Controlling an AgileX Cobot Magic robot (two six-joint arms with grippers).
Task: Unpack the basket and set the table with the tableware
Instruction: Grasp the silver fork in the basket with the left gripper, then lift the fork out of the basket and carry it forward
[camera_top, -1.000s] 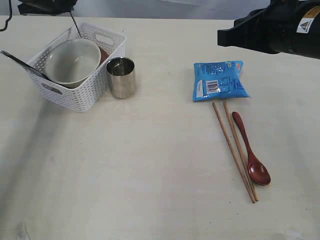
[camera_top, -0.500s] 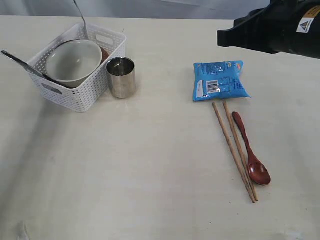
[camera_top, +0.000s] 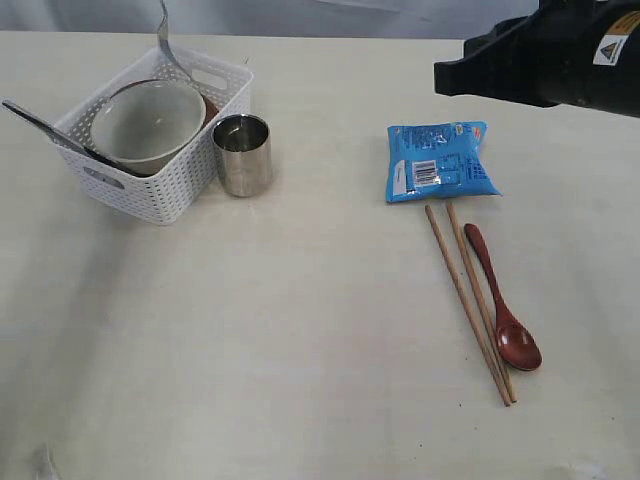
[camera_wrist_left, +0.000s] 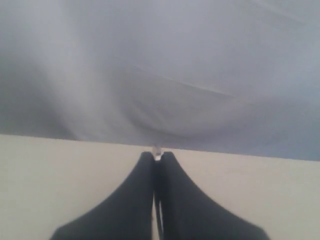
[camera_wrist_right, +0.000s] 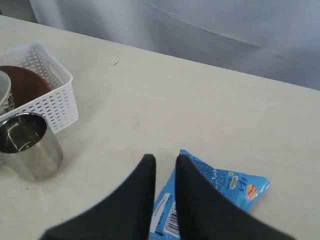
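- Across the table (camera_top: 300, 380), nothing already laid out is shifting: the blue snack packet (camera_top: 440, 160), the wooden chopsticks (camera_top: 465, 300) and the reddish-brown spoon (camera_top: 505, 310) are lying on the right exactly as a second ago.
- You are leaving the white basket (camera_top: 160, 195) at the far left. It is holding the cream bowl (camera_top: 145, 125), a brown saucer (camera_wrist_right: 22, 85) and a second utensil (camera_top: 50, 128) poking over its rim.
- Just beside its outer wall, the steel cup (camera_top: 242, 155) is standing.
- Your right gripper (camera_wrist_right: 165, 159) is hovering above the packet, fingers narrowly apart and gripping nothing.
- Your left gripper (camera_wrist_left: 156, 156) is pinching a thin steel handle between closed fingers. The exterior view is cutting the gripper itself off.
- That steel utensil (camera_top: 163, 30) is climbing out of the basket's far corner, higher than a second ago. Unpacking is likely moving on to this piece.
- Whether you are lifting the fork or the knife is not showing.
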